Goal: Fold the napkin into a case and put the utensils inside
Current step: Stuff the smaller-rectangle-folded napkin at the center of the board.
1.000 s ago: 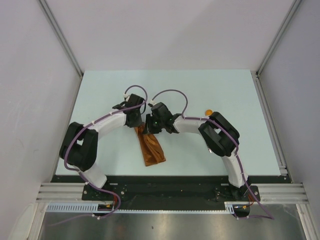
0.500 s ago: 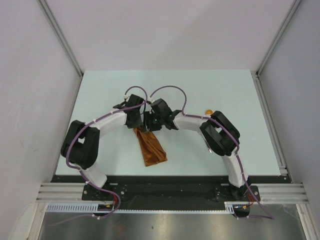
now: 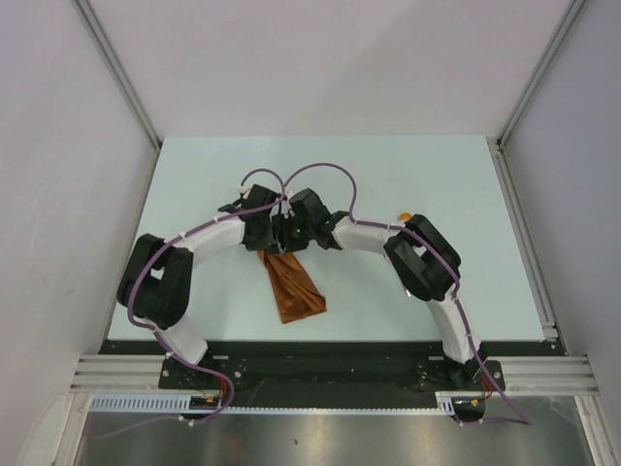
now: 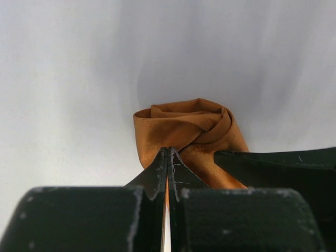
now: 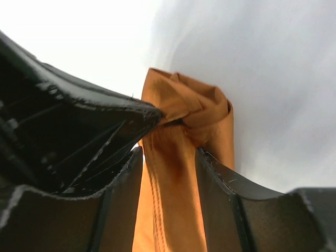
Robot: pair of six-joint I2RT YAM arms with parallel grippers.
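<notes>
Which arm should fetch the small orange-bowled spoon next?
Right, probably. The right gripper has open jaws around the folded rust-orange cloth, free to leave, and the spoon lies beside that arm. The left gripper is shut on the cloth, holding it.

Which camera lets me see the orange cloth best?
The top camera: it shows almost the whole napkin, a long strip on the table. The left wrist view shows only the bunched end pinched in the left tool. The right wrist view shows a short stretch between the right tool's fingers.
</notes>
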